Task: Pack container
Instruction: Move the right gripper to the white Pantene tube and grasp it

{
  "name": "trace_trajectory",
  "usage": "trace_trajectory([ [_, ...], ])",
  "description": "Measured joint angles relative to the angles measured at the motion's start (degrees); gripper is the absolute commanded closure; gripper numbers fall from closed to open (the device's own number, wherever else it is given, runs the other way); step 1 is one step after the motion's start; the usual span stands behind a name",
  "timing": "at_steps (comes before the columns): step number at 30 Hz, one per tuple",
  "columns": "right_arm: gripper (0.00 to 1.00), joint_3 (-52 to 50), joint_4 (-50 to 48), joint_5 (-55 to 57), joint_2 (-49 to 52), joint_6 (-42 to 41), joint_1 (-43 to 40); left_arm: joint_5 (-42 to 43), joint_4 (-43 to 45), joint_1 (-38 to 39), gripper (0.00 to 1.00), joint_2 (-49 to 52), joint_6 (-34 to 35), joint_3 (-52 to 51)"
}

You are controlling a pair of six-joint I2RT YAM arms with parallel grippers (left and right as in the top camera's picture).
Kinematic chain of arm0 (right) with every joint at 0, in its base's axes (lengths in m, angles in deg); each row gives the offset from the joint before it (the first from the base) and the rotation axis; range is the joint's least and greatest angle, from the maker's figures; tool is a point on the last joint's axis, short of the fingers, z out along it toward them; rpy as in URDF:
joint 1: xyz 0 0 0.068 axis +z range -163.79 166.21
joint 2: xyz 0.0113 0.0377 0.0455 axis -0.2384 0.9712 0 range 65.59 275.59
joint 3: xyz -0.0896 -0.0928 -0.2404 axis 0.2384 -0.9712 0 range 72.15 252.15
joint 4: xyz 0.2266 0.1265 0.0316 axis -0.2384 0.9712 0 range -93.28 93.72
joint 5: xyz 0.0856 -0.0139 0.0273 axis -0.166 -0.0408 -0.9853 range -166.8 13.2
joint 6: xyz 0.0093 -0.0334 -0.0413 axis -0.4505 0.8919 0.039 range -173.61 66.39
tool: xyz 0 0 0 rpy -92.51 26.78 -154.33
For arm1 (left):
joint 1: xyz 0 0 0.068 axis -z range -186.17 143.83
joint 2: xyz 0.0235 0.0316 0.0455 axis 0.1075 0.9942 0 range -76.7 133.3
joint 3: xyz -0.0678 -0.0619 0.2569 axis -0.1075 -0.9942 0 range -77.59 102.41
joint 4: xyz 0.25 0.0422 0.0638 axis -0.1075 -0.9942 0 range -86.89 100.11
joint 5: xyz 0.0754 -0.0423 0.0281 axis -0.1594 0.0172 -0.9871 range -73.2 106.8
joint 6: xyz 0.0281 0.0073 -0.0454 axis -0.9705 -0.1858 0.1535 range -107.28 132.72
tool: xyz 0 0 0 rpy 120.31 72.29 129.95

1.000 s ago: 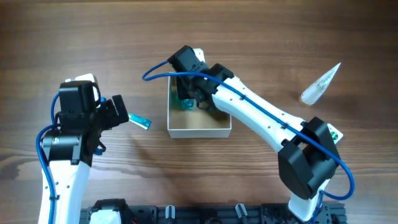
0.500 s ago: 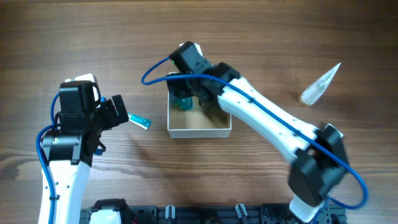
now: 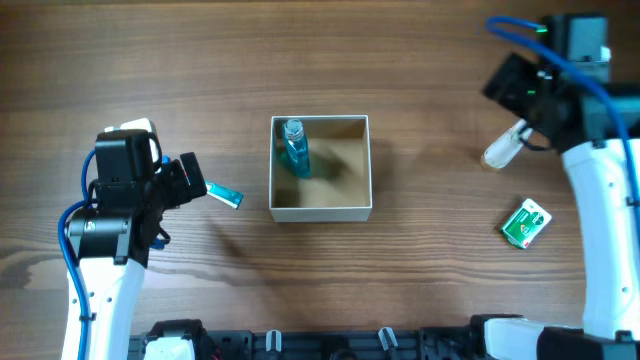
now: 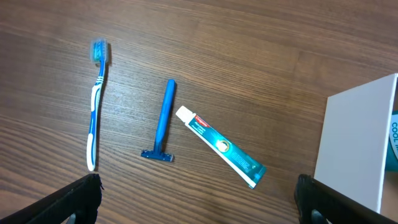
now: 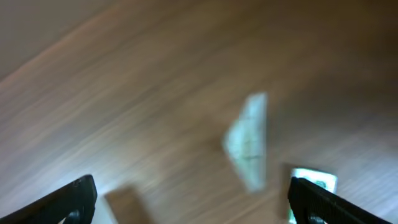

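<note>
The container [image 3: 320,208], a white-walled box with a tan inside, sits mid-table and shows as a white wall [image 4: 357,146] in the left wrist view. A blue bottle [image 3: 295,152] lies inside it at the left. My left gripper [image 3: 192,184] hovers open left of the container, above a toothpaste tube [image 4: 219,146], a blue razor [image 4: 164,118] and a toothbrush [image 4: 94,106]. Open and empty, my right gripper [image 3: 507,88] is at the far right, above a clear cone-shaped packet [image 3: 500,152]. The right wrist view is blurred.
A green packet [image 3: 526,222] lies on the wood at the right, below the clear packet [image 5: 249,140]. From overhead only part of the tube shows; the razor and toothbrush are hidden under the left arm.
My right gripper opened, left the blue bottle in the container, and the arm swung out to the far right. The left arm has not moved.
</note>
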Motion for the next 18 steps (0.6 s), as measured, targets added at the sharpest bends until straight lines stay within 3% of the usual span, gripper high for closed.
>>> trace_trajectory([
  [11, 0.00, -7.2, -2.6, -0.8, 9.0, 0.0, -7.0, 0.0, 0.0, 0.0, 0.00, 0.0, 0.0, 0.0],
  [14, 0.25, -7.9, -3.2, -1.6, 12.7, 0.2, -7.0, 0.0, 0.0, 0.0, 0.00, 0.0, 0.0, 0.0],
  [17, 0.65, -7.9, -3.8, -2.4, 13.7, 0.2, -7.0, 0.0, 0.0, 0.0, 0.00, 0.0, 0.0, 0.0],
  [18, 0.74, -7.9, -4.0, -2.4, 13.7, 0.2, -7.0, 0.0, 0.0, 0.0, 0.00, 0.0, 0.0, 0.0],
])
